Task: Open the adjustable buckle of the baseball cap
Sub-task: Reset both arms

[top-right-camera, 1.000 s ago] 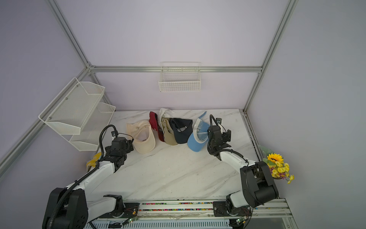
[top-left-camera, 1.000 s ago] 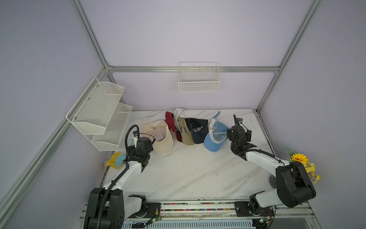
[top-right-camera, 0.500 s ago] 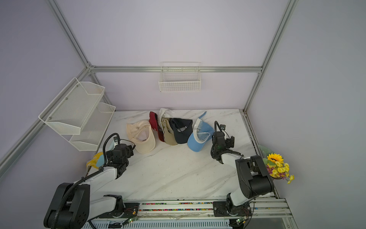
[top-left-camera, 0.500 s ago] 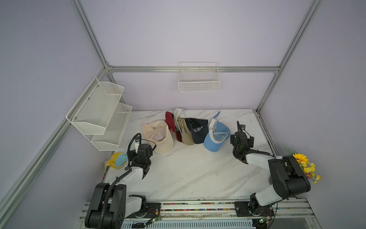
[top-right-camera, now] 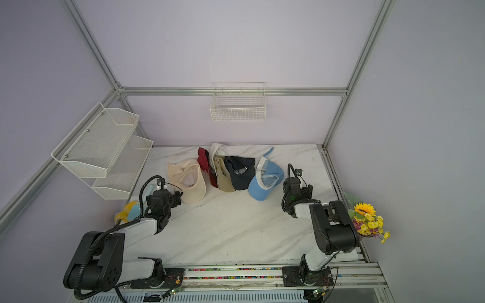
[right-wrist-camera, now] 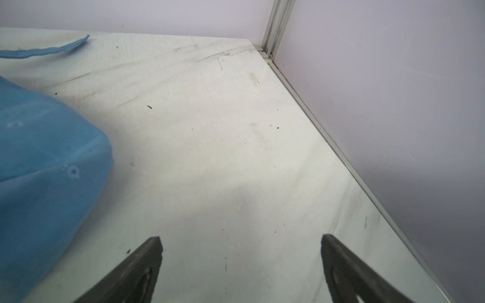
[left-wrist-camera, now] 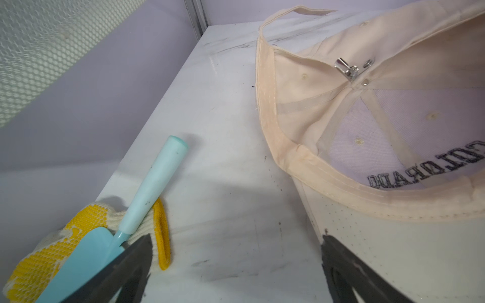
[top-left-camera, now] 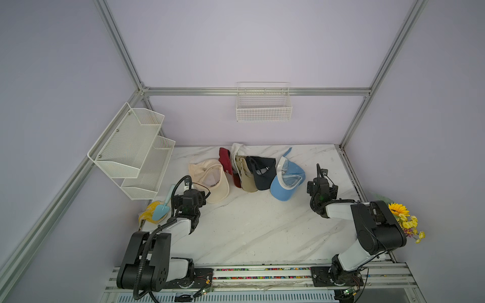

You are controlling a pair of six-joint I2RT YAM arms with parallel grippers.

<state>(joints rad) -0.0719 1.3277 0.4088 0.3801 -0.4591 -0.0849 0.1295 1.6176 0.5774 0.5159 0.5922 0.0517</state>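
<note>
A cream baseball cap (top-left-camera: 210, 178) lies upside down at the left end of a row of caps in both top views. In the left wrist view its inside (left-wrist-camera: 367, 131) shows a small metal buckle (left-wrist-camera: 346, 69) at the back, with the strap end (left-wrist-camera: 296, 11) lying loose beyond it. My left gripper (left-wrist-camera: 236, 244) is open and empty, low over the table just left of the cap. My right gripper (right-wrist-camera: 241, 244) is open over bare table, to the right of a light blue cap (top-left-camera: 287, 183).
Red (top-left-camera: 225, 162), tan (top-left-camera: 244, 175) and dark navy (top-left-camera: 262, 173) caps overlap mid-row. A teal trowel (left-wrist-camera: 147, 189) rests on a yellow glove (left-wrist-camera: 52, 249) beside my left gripper. A wire shelf (top-left-camera: 133, 149) juts from the left wall, and flowers (top-left-camera: 404, 217) stand at the right edge.
The right gripper has moved back and down toward the front rail. The right gripper has drawn a little away from the blue cap. Both grippers stayed open.
</note>
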